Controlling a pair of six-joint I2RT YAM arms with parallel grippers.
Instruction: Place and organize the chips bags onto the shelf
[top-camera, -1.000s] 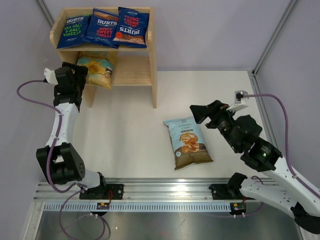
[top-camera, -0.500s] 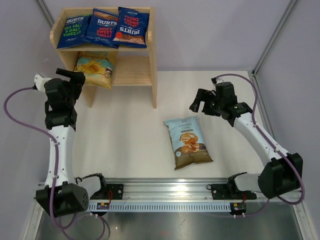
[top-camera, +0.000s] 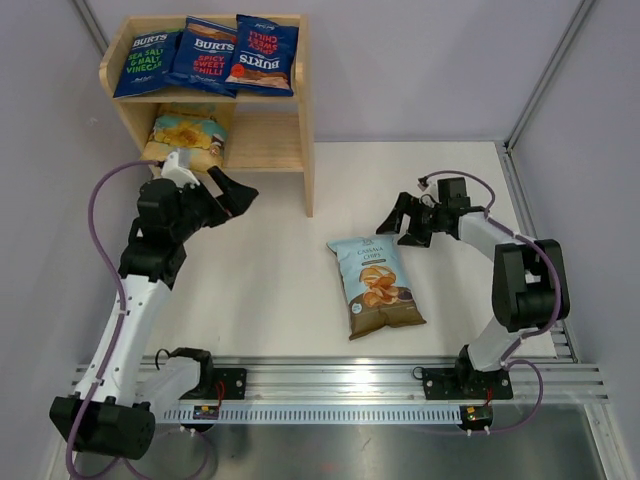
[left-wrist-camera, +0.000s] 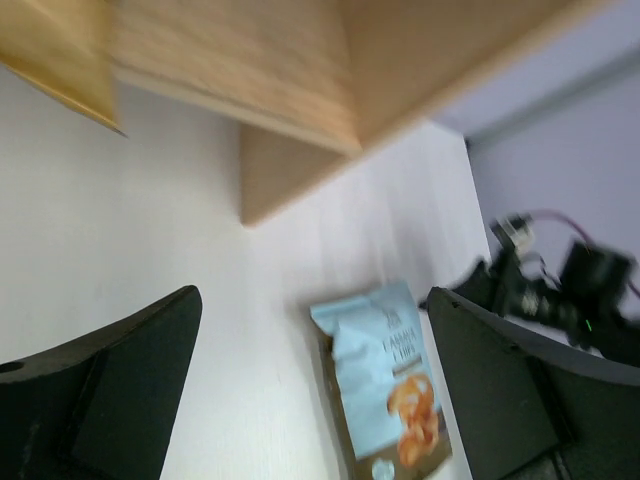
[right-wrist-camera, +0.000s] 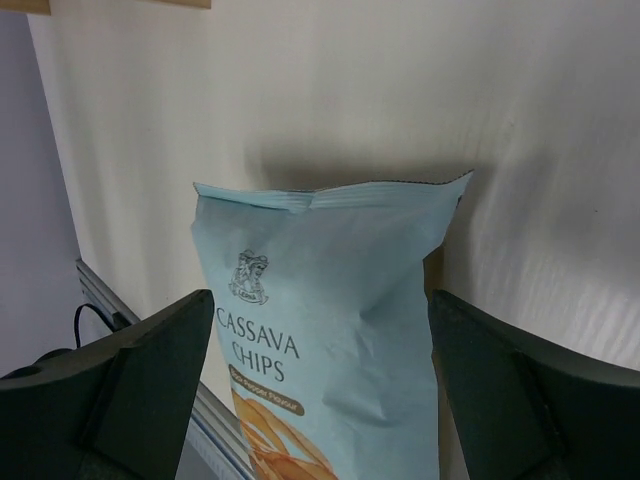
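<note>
Three dark-blue BURTS bags (top-camera: 205, 55) lie side by side on the top tier of the wooden shelf (top-camera: 270, 140). The yellow chips bag (top-camera: 188, 138) lies on the left of the lower tier. The Cassava Chips bag (top-camera: 376, 285) lies flat on the table, right of centre. My left gripper (top-camera: 232, 193) is open and empty in front of the shelf; its wrist view shows the shelf (left-wrist-camera: 300, 80) and the Cassava bag (left-wrist-camera: 390, 385) farther off. My right gripper (top-camera: 402, 226) is open just beyond the bag's top edge. In its wrist view the bag (right-wrist-camera: 330, 330) lies between the open fingers.
The right half of the shelf's lower tier (top-camera: 265, 145) is bare wood. The shelf's right side panel (top-camera: 308, 160) stands between the tiers and the table's middle. A metal rail (top-camera: 330, 385) runs along the near edge. Grey walls close in the left, back and right sides.
My left gripper has drawn back from the lower tier and swung right, empty; the yellow bag stays on the shelf. My right arm has reached out and brought its open gripper to the Cassava bag's top edge.
</note>
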